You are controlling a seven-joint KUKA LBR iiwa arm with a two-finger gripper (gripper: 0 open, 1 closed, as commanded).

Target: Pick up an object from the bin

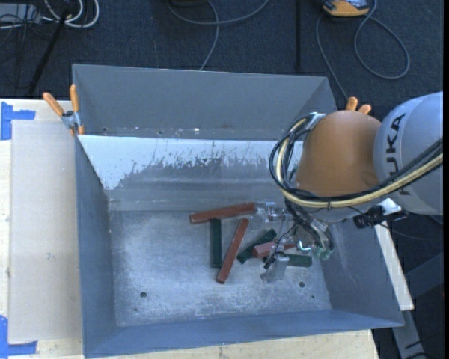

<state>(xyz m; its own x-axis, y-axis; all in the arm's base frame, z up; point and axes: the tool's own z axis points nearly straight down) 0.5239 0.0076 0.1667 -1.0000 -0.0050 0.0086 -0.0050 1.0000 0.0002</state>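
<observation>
My gripper (278,264) hangs low at the right side of the bin floor, under the orange wrist cover. Its metal fingertips reach down among a small cluster of flat sticks. A short dark green stick (256,247) and a small reddish piece (263,251) lie right at the fingertips, and another dark green stick (299,260) lies just to their right. I cannot make out how the fingers stand. A long brown stick (233,250) lies slanted just left of the gripper.
Further left a brown stick (221,215) lies across the floor and a dark green stick (215,243) stands lengthwise below it. The arm and its cables cover the bin's right wall.
</observation>
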